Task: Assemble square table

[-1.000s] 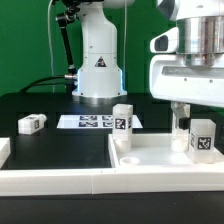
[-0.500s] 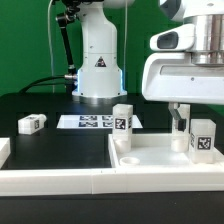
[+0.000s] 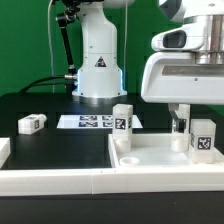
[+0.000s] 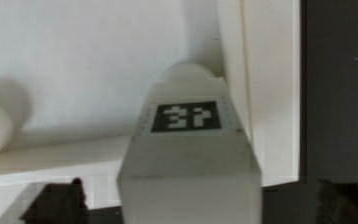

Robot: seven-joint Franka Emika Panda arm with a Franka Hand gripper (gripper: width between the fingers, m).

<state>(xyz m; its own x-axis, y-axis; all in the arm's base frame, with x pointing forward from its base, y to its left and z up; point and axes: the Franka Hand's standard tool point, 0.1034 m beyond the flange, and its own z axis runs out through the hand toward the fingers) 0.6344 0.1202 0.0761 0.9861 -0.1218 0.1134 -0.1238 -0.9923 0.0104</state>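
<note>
The square table's white top lies flat at the exterior view's right. A tagged white leg stands at its far left corner, and two more legs stand at the right, one at the far corner and one at the near corner. My gripper hangs over the near right leg, open, with one finger beside it. In the wrist view this leg stands between my dark fingers, with a gap on each side of it, and the gripper straddles it. A fourth leg lies loose on the black table at the left.
The marker board lies behind the tabletop in front of the arm's white base. Long white rail walls run along the front and left edge. Black cables trail at the back left.
The gripper body has turned over the near right leg. The jaws have stayed open, and no part has moved.
</note>
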